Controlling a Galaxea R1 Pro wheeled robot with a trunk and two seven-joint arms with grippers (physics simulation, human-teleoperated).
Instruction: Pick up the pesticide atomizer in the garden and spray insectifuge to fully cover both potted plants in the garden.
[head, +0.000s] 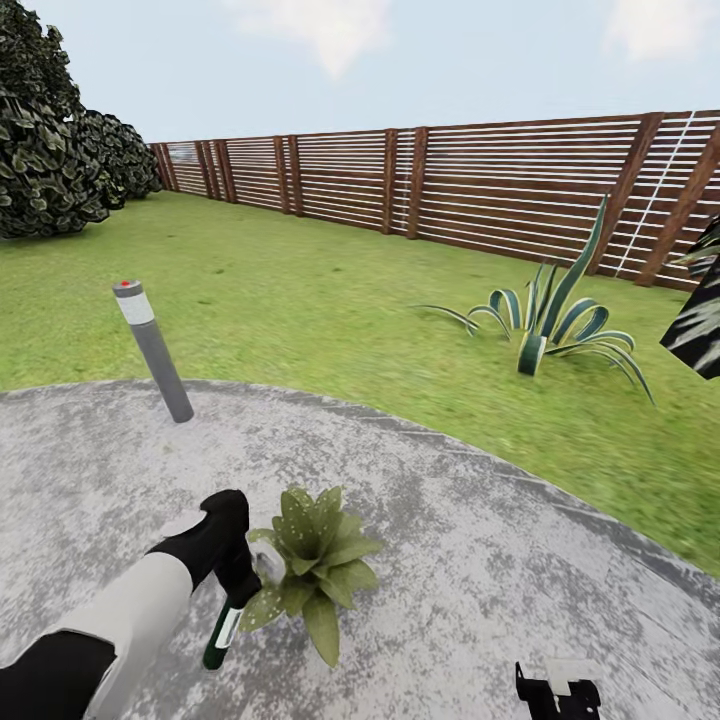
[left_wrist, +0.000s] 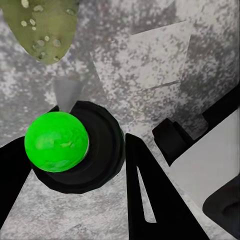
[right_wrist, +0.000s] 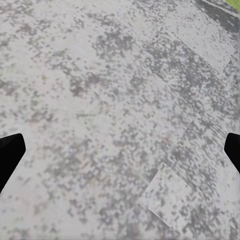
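The left tool (head: 238, 585) grips the pesticide atomizer (head: 222, 632) beside a potted plant (head: 312, 562), apparently positioned for spraying; the right tool (head: 556, 692) hangs wide, idle.

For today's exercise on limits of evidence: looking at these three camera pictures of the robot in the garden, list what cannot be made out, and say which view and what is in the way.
1. Potted plant: its pot is hidden under the leaves in the head view.
2. Pesticide atomizer: its upper part is covered by the left gripper in the head view; the left wrist view gives an end-on look.
3. Right gripper: cut off by the head view's bottom edge.
4. Dark-leaved plant: cut off by the right edge.
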